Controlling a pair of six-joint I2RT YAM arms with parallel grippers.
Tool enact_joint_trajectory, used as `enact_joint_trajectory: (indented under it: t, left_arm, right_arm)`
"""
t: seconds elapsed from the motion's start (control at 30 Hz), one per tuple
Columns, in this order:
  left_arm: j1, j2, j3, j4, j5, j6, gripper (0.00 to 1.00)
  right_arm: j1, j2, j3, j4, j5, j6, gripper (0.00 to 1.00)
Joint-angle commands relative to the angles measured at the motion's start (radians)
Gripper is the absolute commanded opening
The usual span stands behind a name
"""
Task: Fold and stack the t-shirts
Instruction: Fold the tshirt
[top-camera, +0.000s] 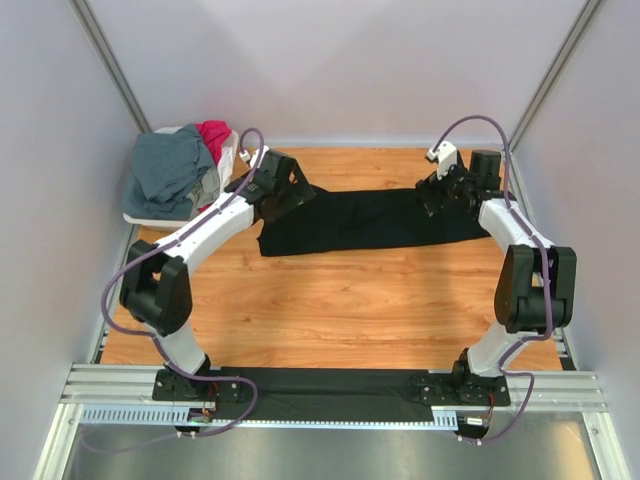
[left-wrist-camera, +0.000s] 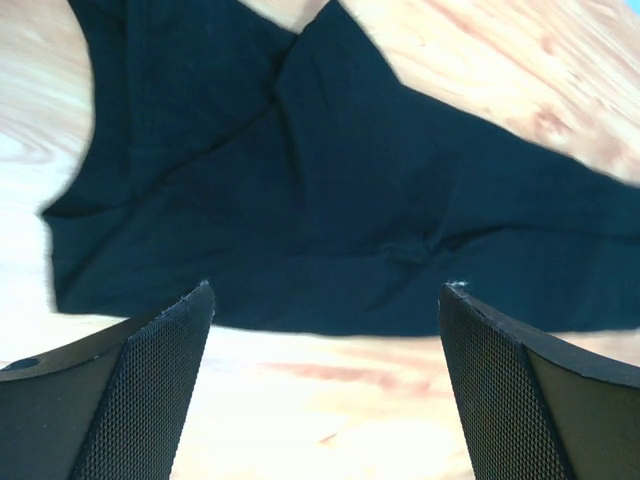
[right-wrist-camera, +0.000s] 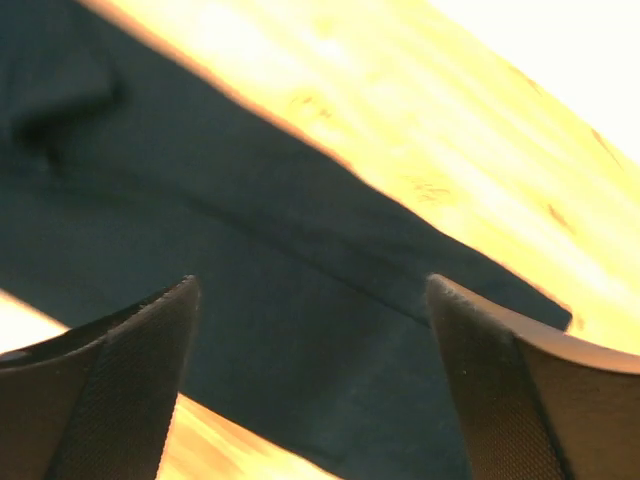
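Note:
A black t-shirt (top-camera: 365, 222) lies folded into a long band across the far half of the wooden table; its cloth also fills the left wrist view (left-wrist-camera: 330, 190) and the right wrist view (right-wrist-camera: 250, 270). My left gripper (top-camera: 272, 195) hangs over its left end, open, nothing between the fingers (left-wrist-camera: 160, 380). Over the shirt's right end my right gripper (top-camera: 447, 190) is open too, with only cloth below its fingers (right-wrist-camera: 500, 380). A slate grey-blue t-shirt (top-camera: 172, 170) and a magenta-red one (top-camera: 215, 138) are bunched in the basket.
The white plastic basket (top-camera: 150, 216) stands at the far left corner, beside the left arm. Grey walls close in the table on the left, back and right. A black strip (top-camera: 320, 385) lies along the near edge between the arm bases.

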Motion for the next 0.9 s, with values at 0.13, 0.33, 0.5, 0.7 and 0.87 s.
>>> enact_joint_trajectory:
  t: [0.13, 0.33, 0.5, 0.7, 0.87]
  left_arm:
    - [-0.021, 0.168, 0.109, -0.077, -0.068, -0.375, 0.99]
    - [-0.043, 0.27, 0.17, -0.158, -0.114, -0.534, 0.99]
    - [-0.043, 0.377, 0.272, -0.261, -0.11, -0.599, 0.99]
    - [-0.038, 0.461, 0.284, -0.296, -0.119, -0.637, 0.99]
    - [-0.012, 0.53, 0.325, -0.313, -0.09, -0.576, 0.99]
  right_arm:
    - [0.003, 0.125, 0.114, -0.096, -0.19, -0.447, 1.0]
    - [0.001, 0.274, 0.271, -0.305, -0.185, -0.64, 1.0]
    - [0.001, 0.334, 0.269, -0.371, -0.154, -0.748, 1.0]
    - [0.001, 0.342, 0.202, -0.337, -0.081, -0.766, 1.0]
    - [0.015, 0.322, 0.107, -0.288, -0.042, -0.687, 0.99]
